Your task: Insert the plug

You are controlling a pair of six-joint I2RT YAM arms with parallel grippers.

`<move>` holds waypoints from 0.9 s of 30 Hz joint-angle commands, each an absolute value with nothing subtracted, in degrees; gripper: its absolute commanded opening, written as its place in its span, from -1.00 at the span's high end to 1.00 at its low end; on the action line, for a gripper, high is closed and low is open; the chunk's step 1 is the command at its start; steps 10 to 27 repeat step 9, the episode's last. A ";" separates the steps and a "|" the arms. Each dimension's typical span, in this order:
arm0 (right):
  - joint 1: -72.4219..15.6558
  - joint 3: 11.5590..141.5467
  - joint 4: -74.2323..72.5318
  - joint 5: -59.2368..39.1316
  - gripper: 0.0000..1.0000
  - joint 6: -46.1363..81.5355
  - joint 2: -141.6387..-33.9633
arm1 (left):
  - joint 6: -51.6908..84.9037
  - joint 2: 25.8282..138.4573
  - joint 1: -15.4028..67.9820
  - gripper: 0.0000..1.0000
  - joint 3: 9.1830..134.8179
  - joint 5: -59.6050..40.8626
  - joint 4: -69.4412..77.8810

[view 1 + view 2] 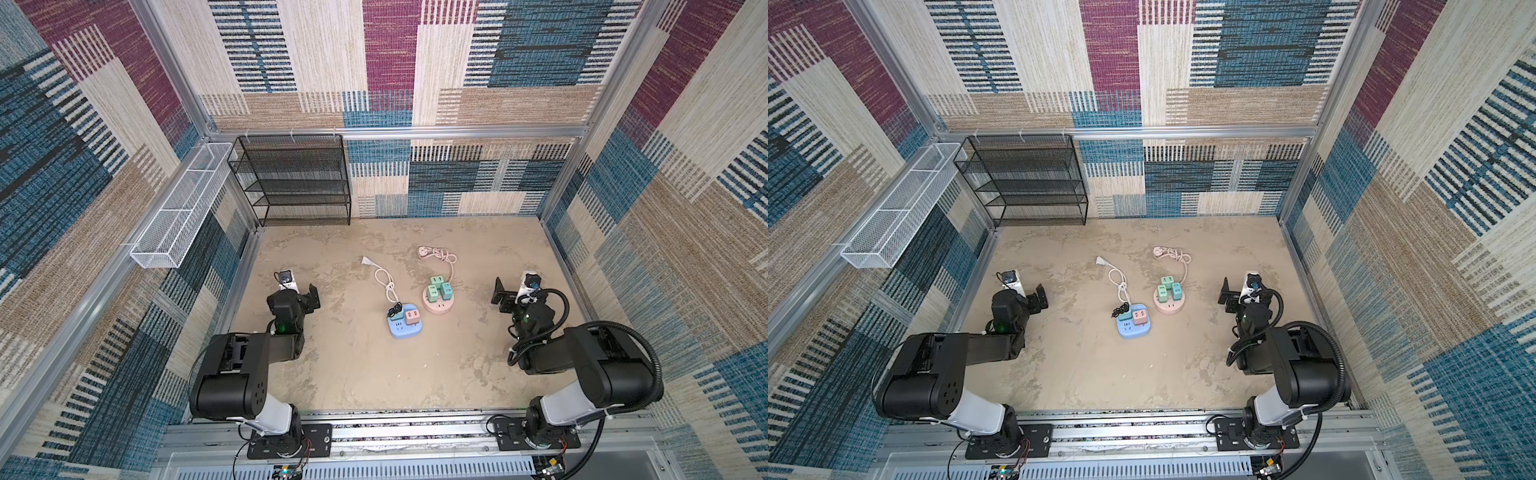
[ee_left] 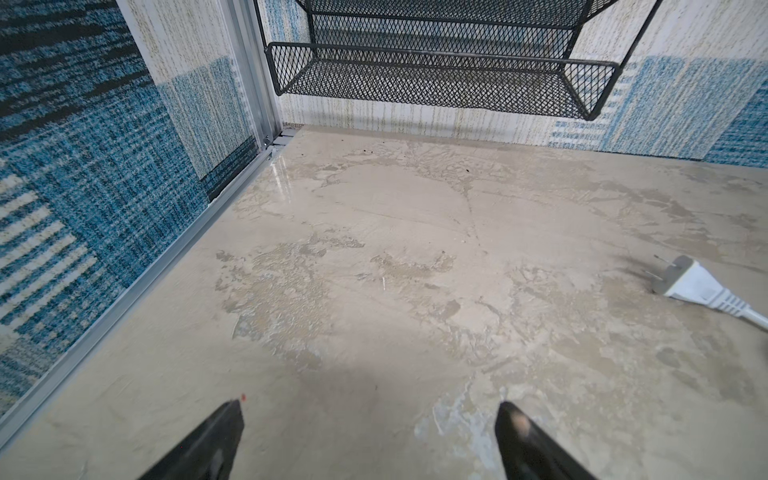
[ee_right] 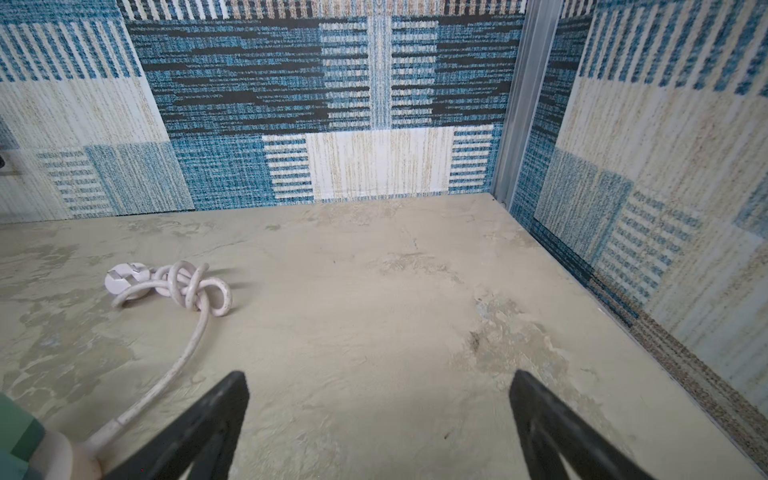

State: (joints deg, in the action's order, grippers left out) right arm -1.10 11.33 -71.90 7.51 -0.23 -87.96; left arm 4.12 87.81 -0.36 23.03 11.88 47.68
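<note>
- My left claw [image 1: 312, 300] hangs at mid-left in both top views. Its jaws are spread wide, and the left wrist view shows only bare tabletop between them.
- My right claw [image 1: 503, 297] sits at mid-right, also wide apart and empty.
- Two loose plugs lie above centre in both top views: a flat two-pin white plug [image 1: 366, 260] and, to its right, a pink plug [image 1: 423, 251]. I cannot tell which one the task means, so picking the wrong one is my first risk.
- The white cord [image 1: 390, 286] is knotted and runs down to the blue socket block [image 1: 400, 331]. The pink cord [image 3: 195, 286], also knotted, runs to the round pink socket block [image 1: 444, 308]. I judge there is little slack, so pulling a plug far could drag or tip its block.
- The white plug lies flat, so a pinch from above may slip off its thin body or twist the pins out of line with the slots.
- Free slots look few. Green adapters [image 1: 438, 289] crowd the pink block, and a pink adapter [image 1: 412, 318] and a black cable bundle [image 1: 394, 310] sit on the blue one. My wide jaws could knock them.
- A block that nothing holds may slide when I push down, so my other claw should brace it.
</note>
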 commanded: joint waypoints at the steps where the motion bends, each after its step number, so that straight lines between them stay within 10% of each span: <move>1: -1.05 11.97 -73.45 6.86 -1.00 -0.10 -88.00 | 2.81 87.87 -0.40 -0.98 22.94 12.01 48.95; 27: -0.50 11.87 -73.98 3.21 -1.00 -1.04 -88.03 | 2.81 87.79 -0.38 -0.98 22.98 12.00 48.87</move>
